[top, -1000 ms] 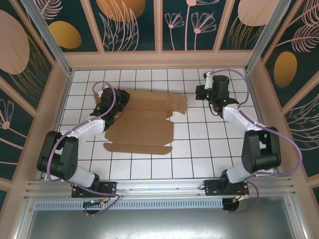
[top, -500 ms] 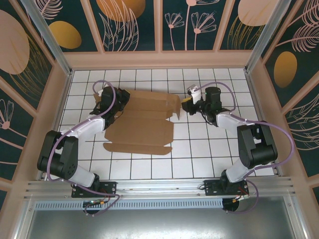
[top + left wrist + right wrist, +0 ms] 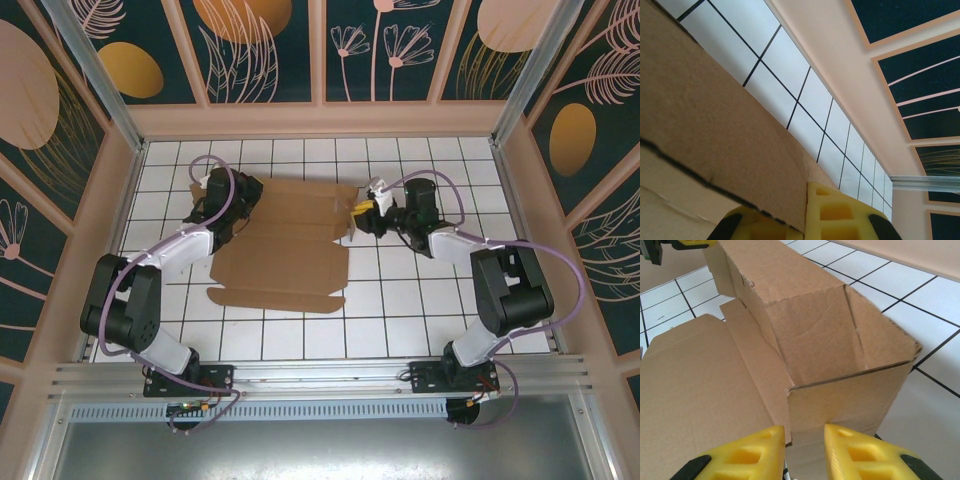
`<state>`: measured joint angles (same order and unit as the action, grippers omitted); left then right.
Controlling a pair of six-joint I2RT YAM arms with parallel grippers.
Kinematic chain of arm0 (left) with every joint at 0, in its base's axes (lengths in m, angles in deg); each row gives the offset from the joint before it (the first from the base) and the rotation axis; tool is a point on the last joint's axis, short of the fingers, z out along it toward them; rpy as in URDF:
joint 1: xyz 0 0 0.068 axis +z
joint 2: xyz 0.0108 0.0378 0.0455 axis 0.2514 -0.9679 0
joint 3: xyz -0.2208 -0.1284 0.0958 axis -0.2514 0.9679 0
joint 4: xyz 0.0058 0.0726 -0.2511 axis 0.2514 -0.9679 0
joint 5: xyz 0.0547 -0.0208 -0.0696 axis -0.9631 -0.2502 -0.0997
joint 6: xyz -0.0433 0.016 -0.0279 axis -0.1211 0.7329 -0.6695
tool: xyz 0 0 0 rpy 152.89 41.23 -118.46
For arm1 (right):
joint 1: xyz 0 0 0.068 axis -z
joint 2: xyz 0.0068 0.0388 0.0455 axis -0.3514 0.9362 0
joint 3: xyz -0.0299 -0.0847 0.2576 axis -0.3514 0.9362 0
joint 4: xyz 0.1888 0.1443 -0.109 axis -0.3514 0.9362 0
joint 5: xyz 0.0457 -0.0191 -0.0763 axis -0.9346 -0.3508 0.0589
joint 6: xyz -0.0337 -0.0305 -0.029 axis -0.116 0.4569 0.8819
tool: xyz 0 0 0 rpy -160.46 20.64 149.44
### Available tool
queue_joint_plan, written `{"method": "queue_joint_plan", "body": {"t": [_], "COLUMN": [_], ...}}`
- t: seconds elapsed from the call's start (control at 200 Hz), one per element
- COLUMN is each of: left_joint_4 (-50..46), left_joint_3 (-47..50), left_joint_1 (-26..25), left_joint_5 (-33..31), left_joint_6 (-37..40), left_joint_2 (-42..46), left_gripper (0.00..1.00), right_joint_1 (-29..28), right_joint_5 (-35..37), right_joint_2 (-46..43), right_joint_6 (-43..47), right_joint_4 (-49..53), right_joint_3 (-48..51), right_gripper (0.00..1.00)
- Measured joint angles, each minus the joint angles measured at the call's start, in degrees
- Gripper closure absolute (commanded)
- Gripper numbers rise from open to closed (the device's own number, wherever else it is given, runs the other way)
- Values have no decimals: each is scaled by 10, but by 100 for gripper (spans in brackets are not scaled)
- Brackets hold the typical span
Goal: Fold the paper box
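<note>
The paper box (image 3: 290, 255) is a brown cardboard sheet lying mostly flat on the white tiles, with its far strip folded up into a low wall. My left gripper (image 3: 238, 203) is at the sheet's far left corner. In the left wrist view its yellow fingers (image 3: 840, 215) are shut on a cardboard panel (image 3: 715, 125). My right gripper (image 3: 360, 213) is at the right end of the raised strip. In the right wrist view the right gripper (image 3: 805, 440) stands open, and an upright end flap of the box (image 3: 840, 400) rises just ahead of the gap.
Bare white tiled floor (image 3: 400, 300) lies in front of and to the right of the sheet. Peach walls (image 3: 320, 120) close the cell at the back and on both sides. The left gripper (image 3: 670, 245) shows at the top left corner of the right wrist view.
My right arm swung in from the back right to the box's right end, and its jaws parted. The right end flap now stands up. The left gripper kept its hold.
</note>
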<state>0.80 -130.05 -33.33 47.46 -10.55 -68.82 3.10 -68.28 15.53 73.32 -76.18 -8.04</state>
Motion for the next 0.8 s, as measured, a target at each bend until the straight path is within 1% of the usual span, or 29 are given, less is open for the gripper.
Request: {"method": "queue_joint_plan", "body": {"t": [0.145, 0.28, 0.385, 0.485, 0.606, 0.646, 0.701, 0.756, 0.801], "left_joint_4": [-6, -8, -8, -8, -9, -10, -10, -11, -12], "left_joint_3": [-7, -7, -6, -4, -2, -1, 0, 1, 2], "left_joint_1": [0, 0, 0, 0, 0, 0, 0, 0, 0], "left_joint_5": [0, 0, 0, 2, 3, 3, 4, 4, 5], "left_joint_6": [0, 1, 3, 4, 7, 7, 7, 8, 9], "left_joint_2": [-4, -4, -3, -1, 3, 4, 5, 7, 8], "left_gripper": [100, 100, 100, 100, 100, 100, 100, 100, 100], "right_joint_1": [0, 12, 38, 68, 110, 123, 135, 141, 139], "right_joint_5": [-3, -26, -49, -69, -91, -92, -80, -60, -40], "right_joint_2": [11, 1, -49, -94, -105, -101, -92, -76, -52], "right_joint_6": [11, 12, -1, -21, -83, -103, -113, -109, -90], "right_joint_4": [0, -2, -26, -68, -145, -163, -174, -155, -122], "right_joint_3": [-5, 1, 33, 55, 68, 68, 64, 47, 17], "right_gripper": [76, 75, 75, 78, 84, 88, 91, 90, 87]}}
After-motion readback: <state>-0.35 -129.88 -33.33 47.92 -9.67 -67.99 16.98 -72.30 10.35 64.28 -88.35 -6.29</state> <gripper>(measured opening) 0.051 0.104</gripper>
